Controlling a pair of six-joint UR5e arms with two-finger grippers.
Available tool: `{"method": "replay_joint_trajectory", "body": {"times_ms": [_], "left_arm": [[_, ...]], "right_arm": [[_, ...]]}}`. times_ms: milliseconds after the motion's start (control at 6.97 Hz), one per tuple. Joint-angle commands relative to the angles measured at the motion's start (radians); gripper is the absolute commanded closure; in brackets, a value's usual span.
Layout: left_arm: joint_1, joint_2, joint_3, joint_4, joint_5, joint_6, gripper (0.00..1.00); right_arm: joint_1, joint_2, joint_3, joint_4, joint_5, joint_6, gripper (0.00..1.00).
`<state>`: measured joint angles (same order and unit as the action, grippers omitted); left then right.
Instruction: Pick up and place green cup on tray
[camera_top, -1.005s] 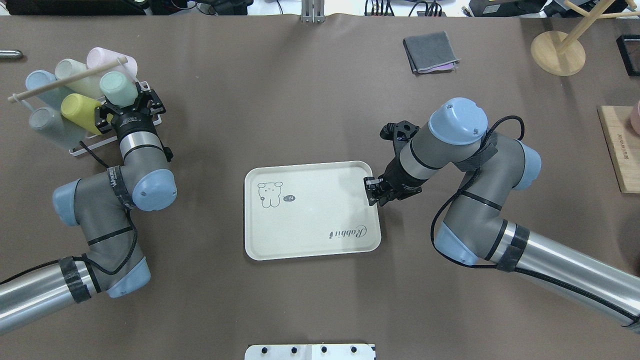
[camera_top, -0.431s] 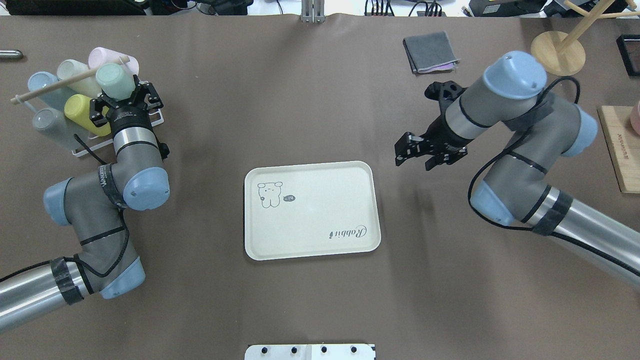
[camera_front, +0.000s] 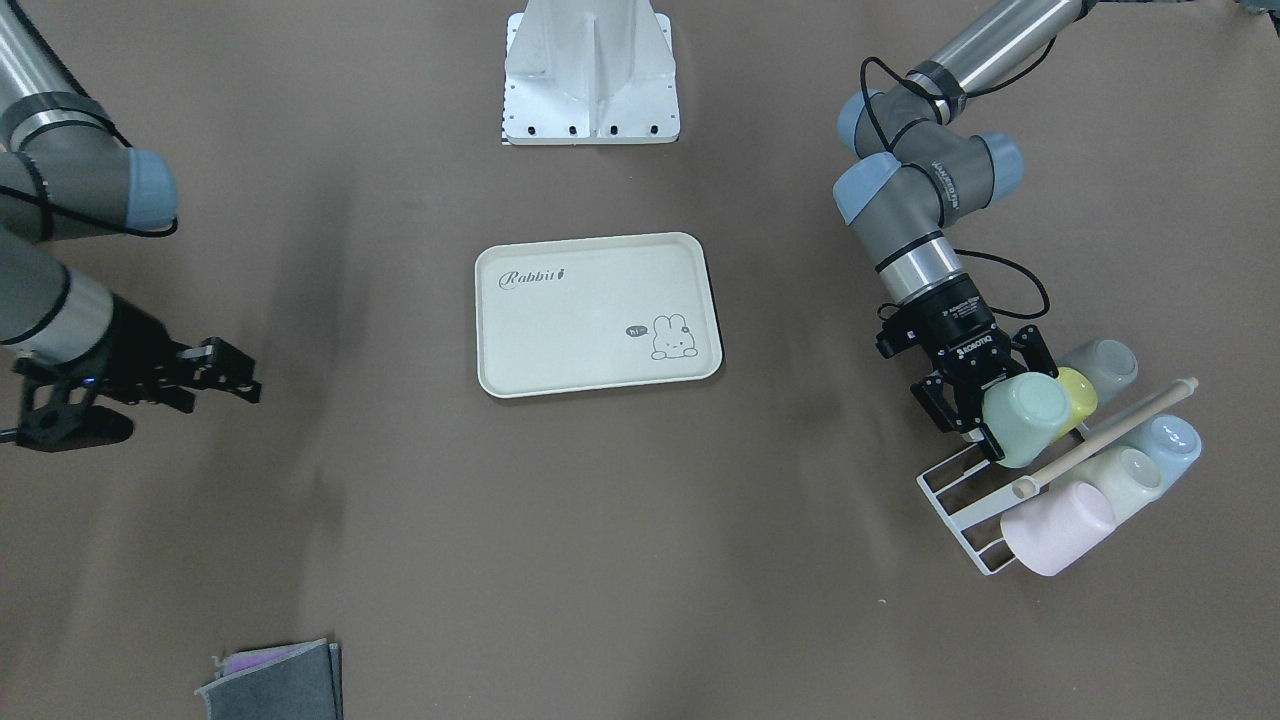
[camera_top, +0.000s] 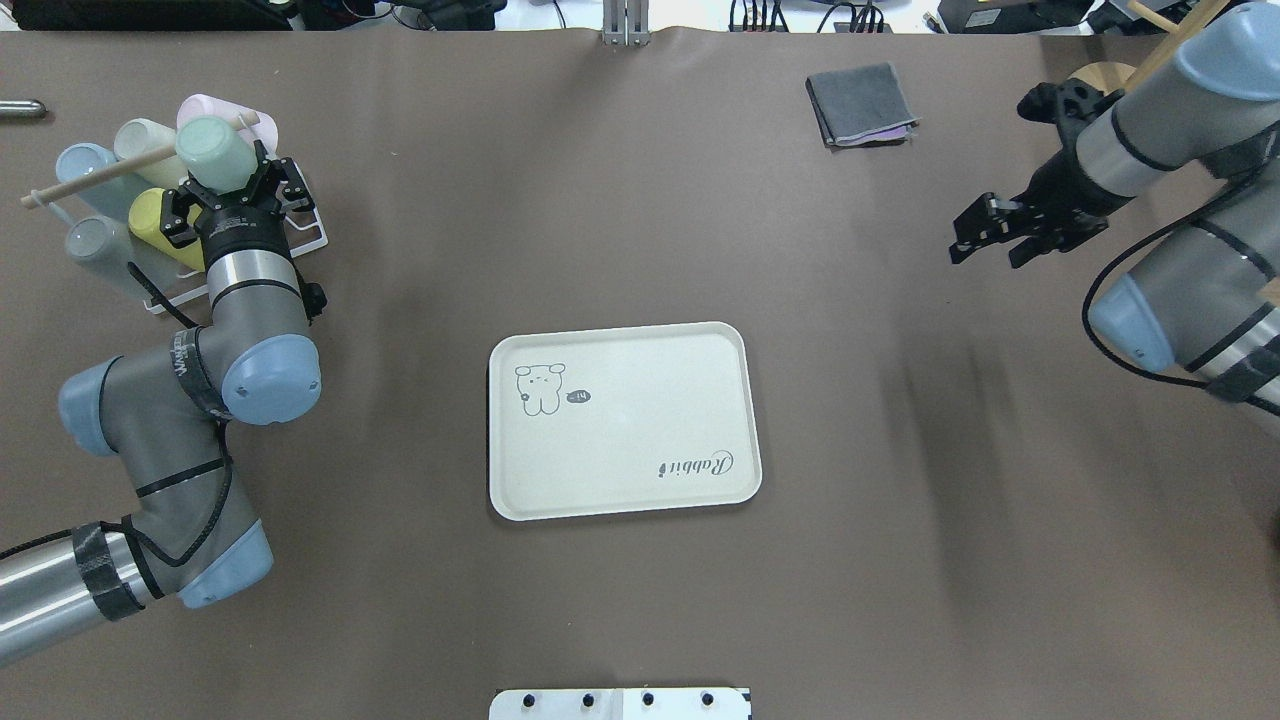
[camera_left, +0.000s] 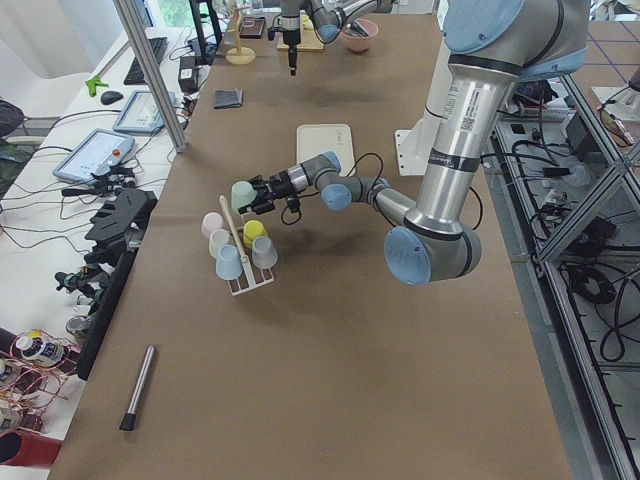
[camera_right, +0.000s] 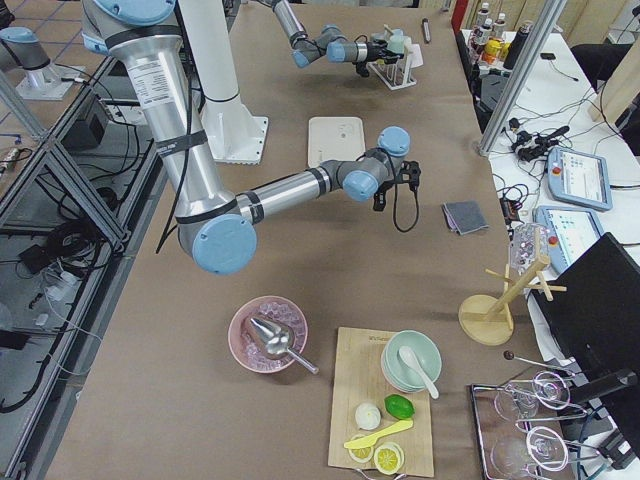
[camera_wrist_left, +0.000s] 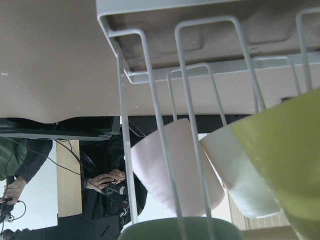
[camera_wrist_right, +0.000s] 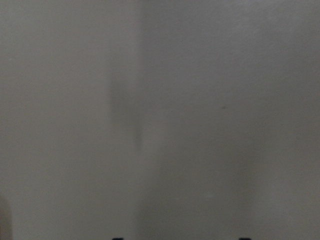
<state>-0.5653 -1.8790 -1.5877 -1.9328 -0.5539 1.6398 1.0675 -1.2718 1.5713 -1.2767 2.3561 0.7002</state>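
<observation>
Broadly, brown table (camera_top: 640, 200) bears tray (camera_top: 640, 420); left gripper (camera_top: 228, 180) pinches green cup (camera_top: 210, 150), right gripper (camera_top: 985, 245) spread.

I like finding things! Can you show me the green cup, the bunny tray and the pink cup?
green cup (camera_front: 1025, 418), front-facing view, on the end facing the camera.
tray (camera_top: 640, 430), overhead view, on its bare middle.
pink cup (camera_front: 1058, 527), front-facing view, on its side wall.

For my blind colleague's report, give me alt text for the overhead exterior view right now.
The robot's left hand grips a mint-green cup at a white wire rack of pastel cups, upper left. A cream Rabbit tray lies bare mid-table, and the right hand hangs open at upper right.
</observation>
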Motion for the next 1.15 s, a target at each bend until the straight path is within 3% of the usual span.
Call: {"method": "replay_joint_trajectory", "body": {"times_ms": [0, 287, 431, 574, 718, 861, 1005], "left_arm": [[-0.008, 0.021, -0.085, 0.0, -0.001, 0.047, 0.35], [-0.01, 0.024, -0.139, -0.003, -0.009, 0.119, 0.35], [-0.01, 0.012, -0.149, -0.005, -0.012, 0.12, 0.35], [-0.011, -0.011, -0.173, -0.006, -0.021, 0.12, 0.35], [-0.013, -0.015, -0.187, -0.032, -0.091, 0.111, 0.41], [-0.013, -0.022, -0.184, -0.128, -0.118, 0.097, 0.57], [-0.01, -0.023, -0.179, -0.229, -0.123, 0.094, 0.62]], "right_arm": [[0.199, -0.053, 0.042, -0.278, -0.006, -0.407, 0.18], [0.325, -0.234, 0.218, -0.406, -0.029, -0.572, 0.16], [0.382, -0.26, 0.223, -0.417, -0.032, -0.679, 0.0], [0.425, -0.303, 0.225, -0.44, -0.037, -0.697, 0.0], [0.469, -0.378, 0.225, -0.435, -0.035, -0.699, 0.0], [0.47, -0.399, 0.213, -0.435, -0.085, -0.699, 0.0], [0.47, -0.4, 0.213, -0.44, -0.136, -0.697, 0.0]]}}
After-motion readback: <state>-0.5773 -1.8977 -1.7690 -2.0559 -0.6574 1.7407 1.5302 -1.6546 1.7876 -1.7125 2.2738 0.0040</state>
